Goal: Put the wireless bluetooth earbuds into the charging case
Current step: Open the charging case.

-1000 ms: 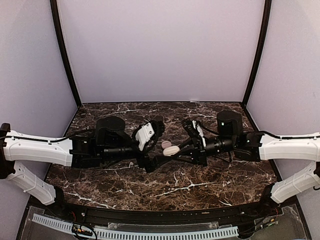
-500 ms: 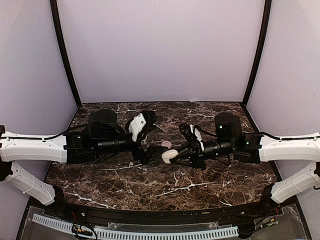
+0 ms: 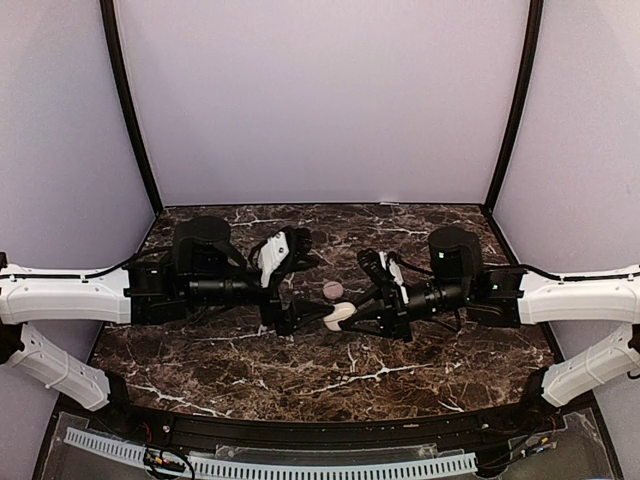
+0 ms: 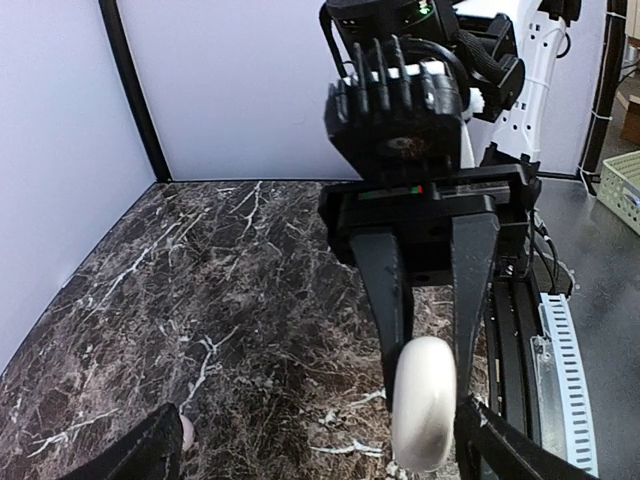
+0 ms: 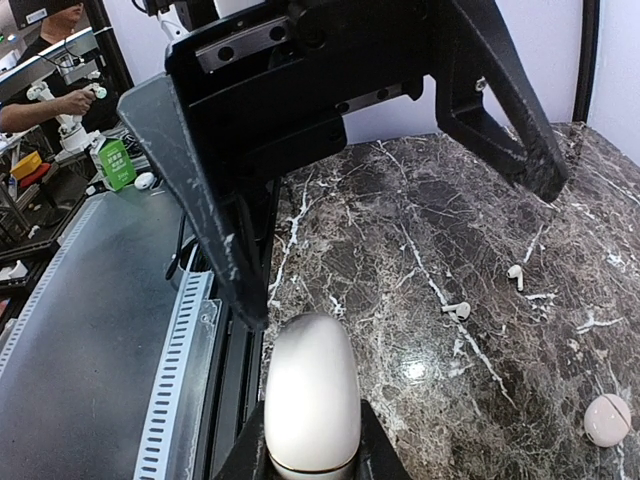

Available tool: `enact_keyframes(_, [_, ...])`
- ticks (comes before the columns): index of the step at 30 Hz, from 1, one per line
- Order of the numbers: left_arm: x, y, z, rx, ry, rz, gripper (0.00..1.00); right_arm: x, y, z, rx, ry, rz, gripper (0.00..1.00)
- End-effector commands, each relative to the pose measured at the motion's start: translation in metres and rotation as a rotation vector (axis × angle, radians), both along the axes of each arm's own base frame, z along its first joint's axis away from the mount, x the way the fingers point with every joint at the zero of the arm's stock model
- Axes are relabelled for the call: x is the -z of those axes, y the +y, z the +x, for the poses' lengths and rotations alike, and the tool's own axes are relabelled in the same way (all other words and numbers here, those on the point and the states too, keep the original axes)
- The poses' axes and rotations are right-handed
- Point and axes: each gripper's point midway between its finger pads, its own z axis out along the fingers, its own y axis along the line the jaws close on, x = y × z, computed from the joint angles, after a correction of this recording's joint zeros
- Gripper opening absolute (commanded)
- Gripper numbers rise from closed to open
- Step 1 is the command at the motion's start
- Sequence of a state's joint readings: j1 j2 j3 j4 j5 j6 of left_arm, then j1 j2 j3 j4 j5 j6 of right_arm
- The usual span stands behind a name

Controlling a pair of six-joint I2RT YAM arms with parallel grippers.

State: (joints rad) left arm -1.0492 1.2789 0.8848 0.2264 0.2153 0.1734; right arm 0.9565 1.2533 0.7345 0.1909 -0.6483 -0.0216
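Now the left fingers [image 5: 497,105] are at the case, spread wide and empty, with the charging case [image 5: 311,395] clamped in the right fingers [image 4: 472,280], while both earbuds [image 5: 458,310] lie on the surface [image 5: 400,230] awaiting pickup.

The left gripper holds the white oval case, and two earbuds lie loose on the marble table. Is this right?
No: the right gripper holds the white oval case, as the left wrist view shows; the left gripper is open and empty. The two earbuds do lie loose on the marble table.
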Motion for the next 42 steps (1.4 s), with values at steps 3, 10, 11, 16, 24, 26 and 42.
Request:
enact_keyframes(3, [0.010, -0.009, -0.014, 0.088, 0.054, 0.046, 0.91, -0.016, 0.003, 0.000, 0.001, -0.030, 0.042, 0.00])
enact_keyframes(10, [0.010, -0.010, 0.004, 0.002, 0.039, 0.057, 0.88, -0.019, 0.002, -0.005, -0.026, -0.037, 0.055, 0.00])
enact_keyframes(11, [0.009, -0.009, 0.006, -0.008, 0.038, 0.054, 0.88, -0.019, 0.002, -0.006, -0.031, -0.036, 0.056, 0.00])
enact_keyframes(16, [0.001, -0.002, 0.016, -0.053, 0.042, 0.026, 0.87, -0.015, 0.002, -0.008, -0.039, -0.035, 0.049, 0.00])
enact_keyframes(24, [-0.002, 0.007, 0.030, -0.111, 0.047, 0.021, 0.85, -0.014, 0.003, -0.013, -0.048, -0.050, 0.044, 0.00])
enact_keyframes(26, [-0.003, 0.009, 0.033, -0.127, 0.046, 0.017, 0.85, -0.014, 0.003, -0.014, -0.054, -0.049, 0.045, 0.00])
enact_keyframes(42, [-0.021, 0.024, 0.044, -0.196, 0.041, -0.021, 0.84, -0.010, 0.004, -0.015, -0.059, -0.037, 0.034, 0.00])
